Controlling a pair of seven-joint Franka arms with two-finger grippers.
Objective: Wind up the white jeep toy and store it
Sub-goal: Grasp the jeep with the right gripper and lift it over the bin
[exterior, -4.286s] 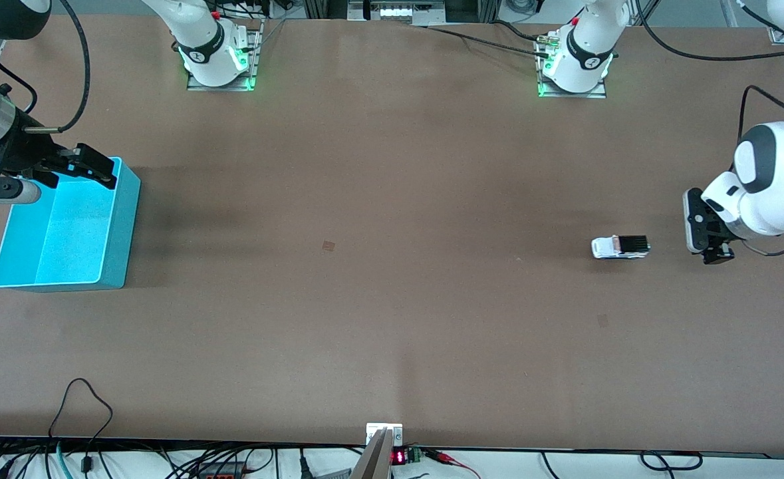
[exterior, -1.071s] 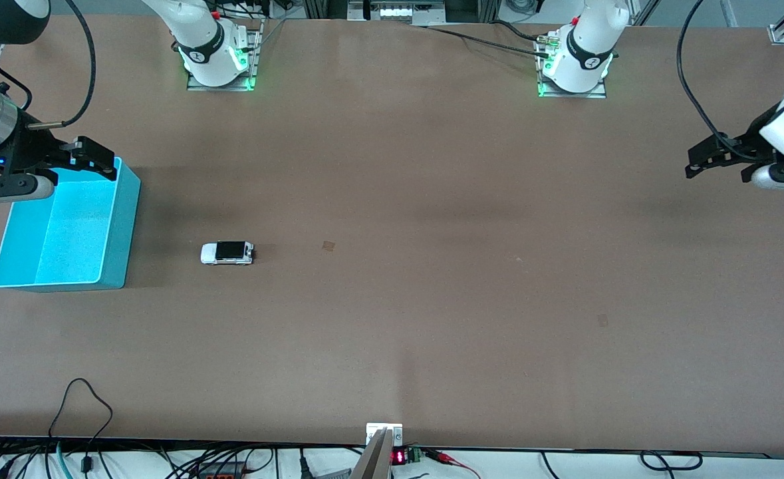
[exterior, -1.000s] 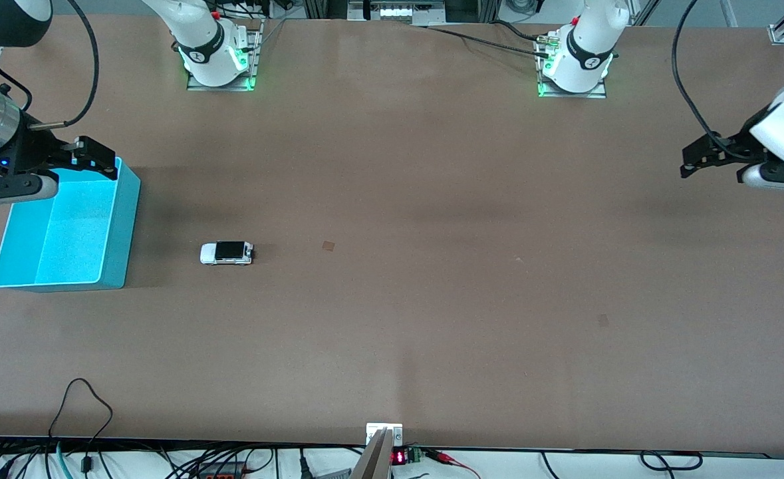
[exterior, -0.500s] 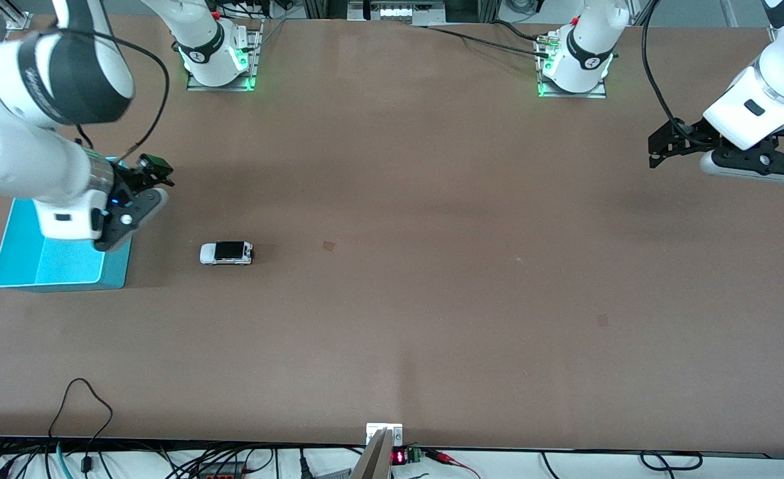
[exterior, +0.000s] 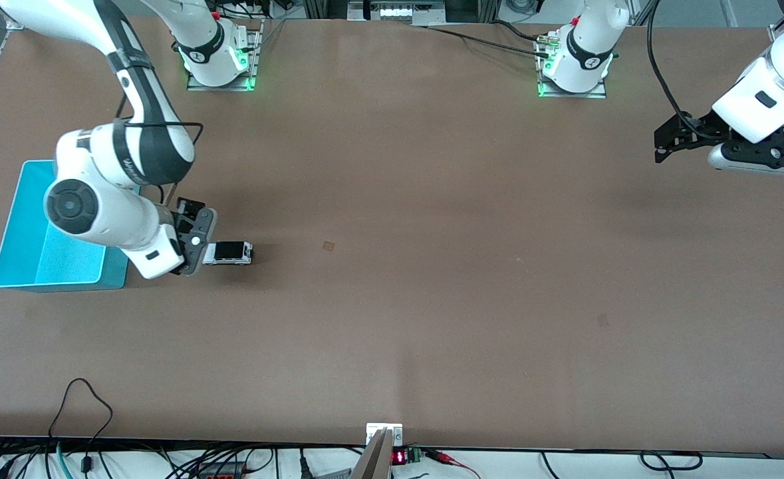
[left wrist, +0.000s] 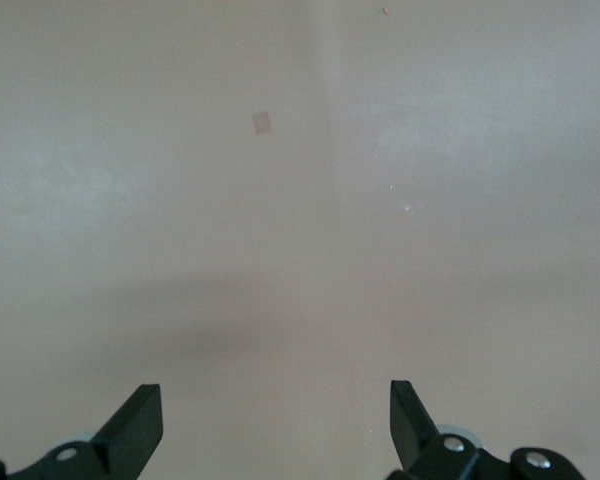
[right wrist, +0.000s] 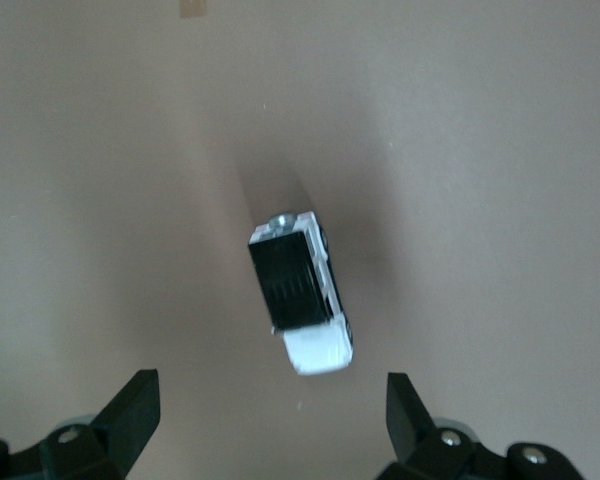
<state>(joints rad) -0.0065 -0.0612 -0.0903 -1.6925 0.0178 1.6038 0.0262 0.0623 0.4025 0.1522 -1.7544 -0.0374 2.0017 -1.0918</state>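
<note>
The white jeep toy [exterior: 227, 253] with its black roof stands on the brown table, a short way from the turquoise bin [exterior: 116, 274] toward the left arm's end. My right gripper [exterior: 195, 243] is open and empty, well above the table between the bin and the jeep, close beside the jeep. In the right wrist view the jeep [right wrist: 300, 295] lies just ahead of the open gripper [right wrist: 270, 420], not between the fingers. My left gripper [exterior: 661, 146] is open and empty, up over the table's left arm end; the left wrist view shows it [left wrist: 272, 425] above bare table.
The bin is open-topped and partly hidden by the right arm. A small brown mark [exterior: 328, 245] is on the table near the middle. Both arm bases stand along the edge farthest from the front camera. Cables and a small bracket [exterior: 384, 432] lie at the nearest edge.
The jeep rolled from the left arm's end to near the bin, then stood still. My right gripper swung from over the bin down beside the jeep. My left arm rose and shifted slightly.
</note>
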